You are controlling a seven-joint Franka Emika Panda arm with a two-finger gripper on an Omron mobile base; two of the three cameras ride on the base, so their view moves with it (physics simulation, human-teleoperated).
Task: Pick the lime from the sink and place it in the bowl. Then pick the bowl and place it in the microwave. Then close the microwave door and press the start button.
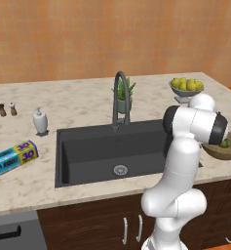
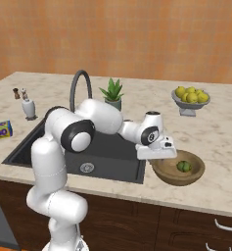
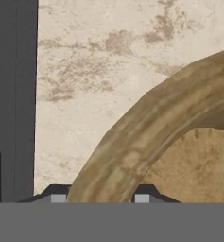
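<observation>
The wide, round tan-brown wooden bowl [image 2: 178,169] sits on the marble tabletop [image 2: 210,132] just right of the dark grey sink [image 1: 112,151], the small green lime [image 2: 184,166] inside it. It looks rigid and light, best pinched at the thick rim. The tool [image 3: 100,198] straddles that rim, its 2 tips half-closed either side; a firm grip cannot be confirmed.

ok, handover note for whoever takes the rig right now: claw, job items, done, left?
Claw: down at the near-left rim of the bowl, one finger either side of the rim; whether it has clamped yet I cannot tell.
Lime: lying inside the bowl, which sits on the counter right of the sink.
Done: lime moved from sink to bowl.
Left: grip and lift the bowl, place it in the microwave, close its door, press start.
</observation>
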